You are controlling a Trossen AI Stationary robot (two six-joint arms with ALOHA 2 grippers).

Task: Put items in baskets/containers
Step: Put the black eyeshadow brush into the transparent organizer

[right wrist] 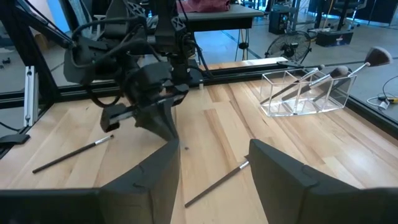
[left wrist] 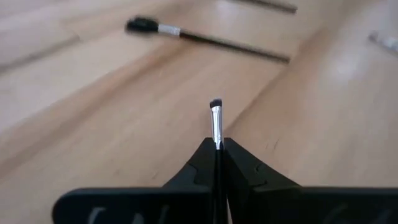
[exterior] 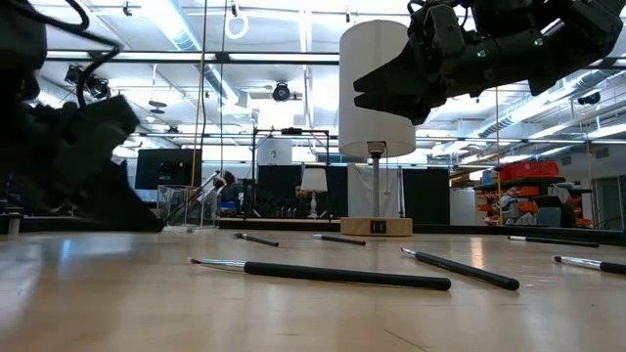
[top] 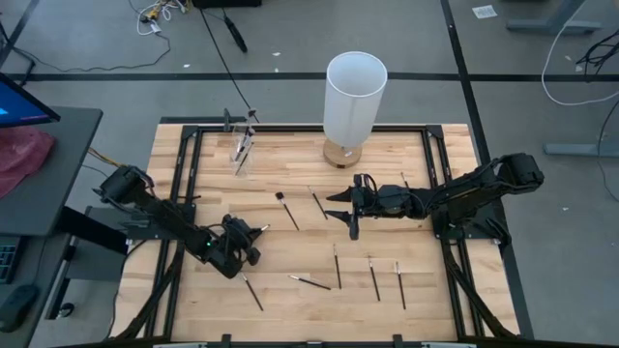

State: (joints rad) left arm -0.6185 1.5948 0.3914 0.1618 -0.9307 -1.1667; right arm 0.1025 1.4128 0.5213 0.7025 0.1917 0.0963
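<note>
A clear container stands near the table's far edge, left of a lamp, with a few brushes leaning in it. Several thin dark brushes lie flat on the wood, such as one mid-table and one nearer the front. My left gripper sits left of centre, shut on a brush. My right gripper hangs open above mid-table, touching nothing; in its wrist view a brush lies on the table below the gap between its fingers. My left gripper pinches a thin brush between its two fingers. The silver ferrule and small dark tuft stick out past the fingertips. The handle runs back along the fingers and stays in sight between them. The fingers point low across the table toward its far right.
A white-shaded lamp on a wooden base stands at the far edge, between the container and my right arm. More brushes lie near the front edge. Black frame rails run along the table's left and right sides.
</note>
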